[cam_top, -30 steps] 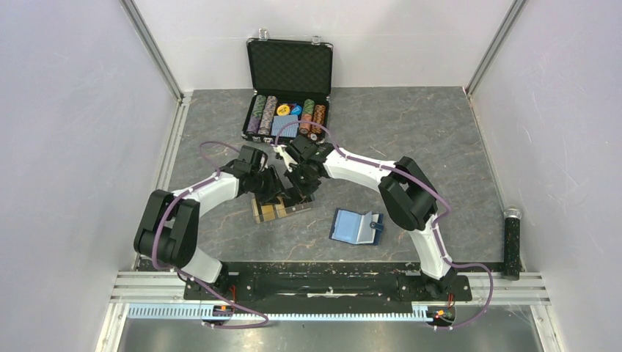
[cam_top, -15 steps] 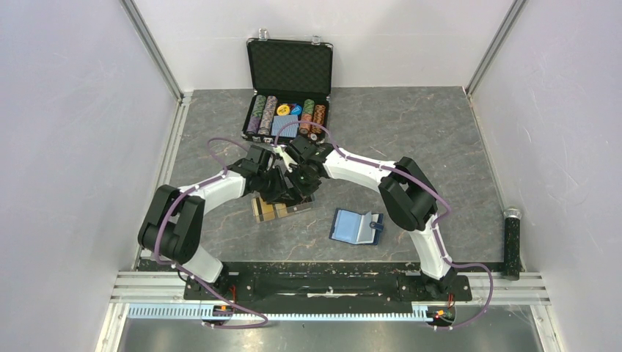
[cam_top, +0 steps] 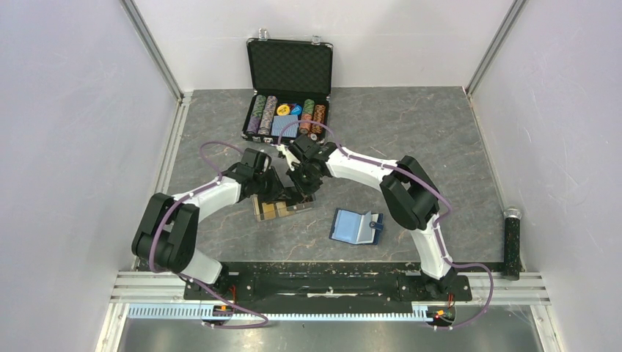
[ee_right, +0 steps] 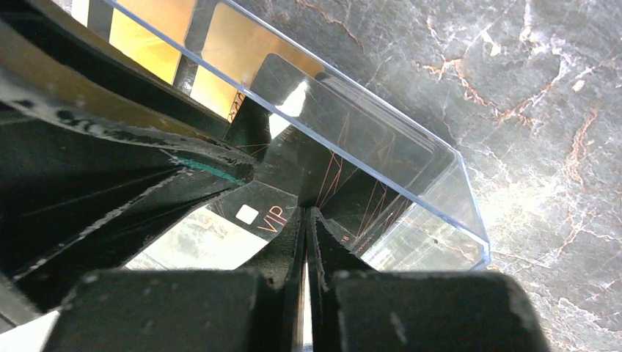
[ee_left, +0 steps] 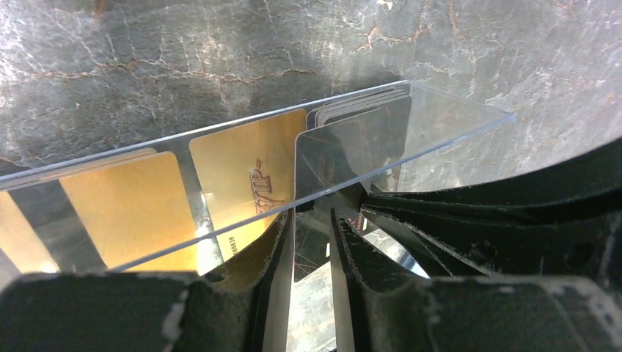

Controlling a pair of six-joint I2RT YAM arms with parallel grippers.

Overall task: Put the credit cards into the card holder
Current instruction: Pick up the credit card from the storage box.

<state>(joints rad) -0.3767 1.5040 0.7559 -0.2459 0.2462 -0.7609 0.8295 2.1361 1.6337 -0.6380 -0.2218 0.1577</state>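
A clear plastic tray (cam_top: pixel 277 210) holds the credit cards: gold ones (ee_left: pixel 132 205) lying side by side and a stack of dark glossy ones. One dark card (ee_left: pixel 352 147) stands tilted up at the tray's end. My right gripper (ee_right: pixel 304 210) is shut, its tips against that card's (ee_right: pixel 323 125) lower edge, above a black VIP card (ee_right: pixel 257 213). Whether it pinches the card is unclear. My left gripper (ee_left: pixel 314 216) hovers over the same end, open by a narrow gap. Both grippers (cam_top: pixel 277 194) (cam_top: pixel 301 192) crowd the tray. The card holder (cam_top: pixel 354 226) lies open to the right, untouched.
An open black briefcase (cam_top: pixel 287 110) with poker chips and a blue deck stands behind the tray. A black cylinder (cam_top: pixel 511 235) lies at the right wall. Pale walls enclose the marbled grey table (cam_top: pixel 411 139). The tray's clear wall (ee_right: pixel 440 198) rises beside my right fingers.
My left gripper has shifted slightly toward the tray's end and the right gripper, its elbow swinging a little. The right arm, tray and card holder have stayed put.
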